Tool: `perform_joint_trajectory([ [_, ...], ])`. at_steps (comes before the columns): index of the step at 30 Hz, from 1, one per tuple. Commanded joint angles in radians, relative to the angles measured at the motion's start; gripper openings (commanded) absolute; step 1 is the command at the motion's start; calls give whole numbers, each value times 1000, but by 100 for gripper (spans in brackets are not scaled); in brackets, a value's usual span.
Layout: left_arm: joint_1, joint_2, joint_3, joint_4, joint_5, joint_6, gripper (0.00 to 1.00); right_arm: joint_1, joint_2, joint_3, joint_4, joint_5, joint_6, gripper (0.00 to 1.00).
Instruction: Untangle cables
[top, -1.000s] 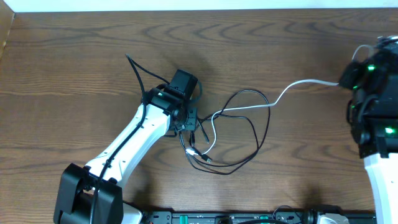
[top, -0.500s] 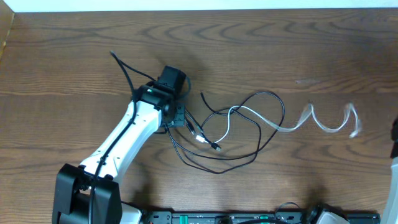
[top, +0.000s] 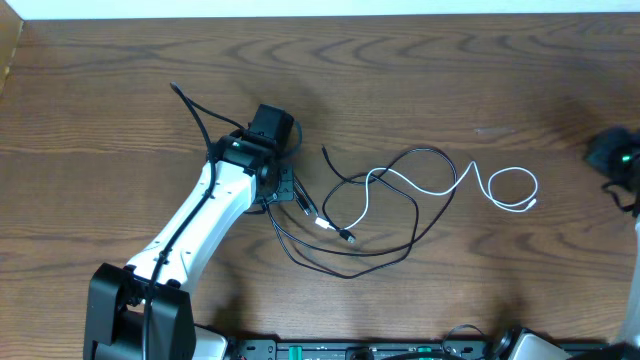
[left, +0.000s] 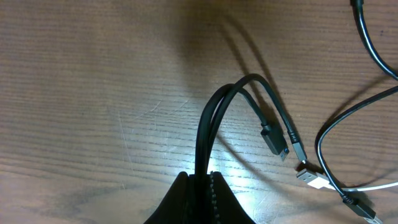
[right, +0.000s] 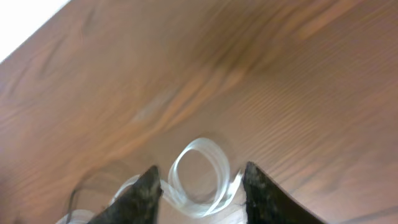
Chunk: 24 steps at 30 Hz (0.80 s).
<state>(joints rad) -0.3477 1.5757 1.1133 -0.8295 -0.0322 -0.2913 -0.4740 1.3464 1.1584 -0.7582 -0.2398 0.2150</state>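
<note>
Altogether, one wooden table (top: 120, 60) carried the lot.

Arms and grippers: two of each. The white left arm (top: 200, 215) reached in over the table. Only the dark gripper and a white part of the right one showed at the edge of the overhead view.

White cables: one.

Black cables (top: 345, 274): at least two strands. The full count could not be told where they crossed.

Left gripper (top: 285, 188): closed tight on the black cables. In the left wrist view two strands (left: 208, 124) came out side by side from between the closed fingers of this gripper (left: 200, 178). They arched over and came down on the table just beyond it, each ending in a small plug. The remaining black cord spread in wide, overlapping loops on the table, running from the left gripper out toward the right arm's side.

White cable (top: 430, 191): one plug end lay just beside the left gripper, near the black plugs. From there it ran through the black loops and away. It ended in a single round coil flat on the table, past the black loops and well apart from the left gripper.

Right gripper (right: 200, 186): fingers spread apart, gripping nothing. The white coil (right: 217, 163) lay on the table below the gap, untouched. This gripper stood well apart from the left gripper.
</note>
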Motion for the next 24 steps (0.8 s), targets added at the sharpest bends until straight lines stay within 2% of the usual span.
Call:
perform_joint_trajectory([
  [1, 4, 8, -5, -3, -2, -10, 8, 43, 35, 15, -86, -217, -37, 49],
  [4, 4, 8, -5, -2, -2, -10, 8, 85, 60, 15, -185, -216, -37, 62],
  [8, 4, 7, -5, -2, -2, -10, 7, 143, 80, 11, -255, -216, -37, 71],
  [14, 4, 7, -5, 0, -2, -10, 7, 237, 109, -18, -254, -202, -19, 72],
  [19, 4, 7, -5, 1, -2, -21, 7, 314, 159, -81, -220, -173, 73, 71],
  [24, 4, 7, -5, 0, -2, -21, 7, 362, 201, -140, -113, -174, 178, 70],
])
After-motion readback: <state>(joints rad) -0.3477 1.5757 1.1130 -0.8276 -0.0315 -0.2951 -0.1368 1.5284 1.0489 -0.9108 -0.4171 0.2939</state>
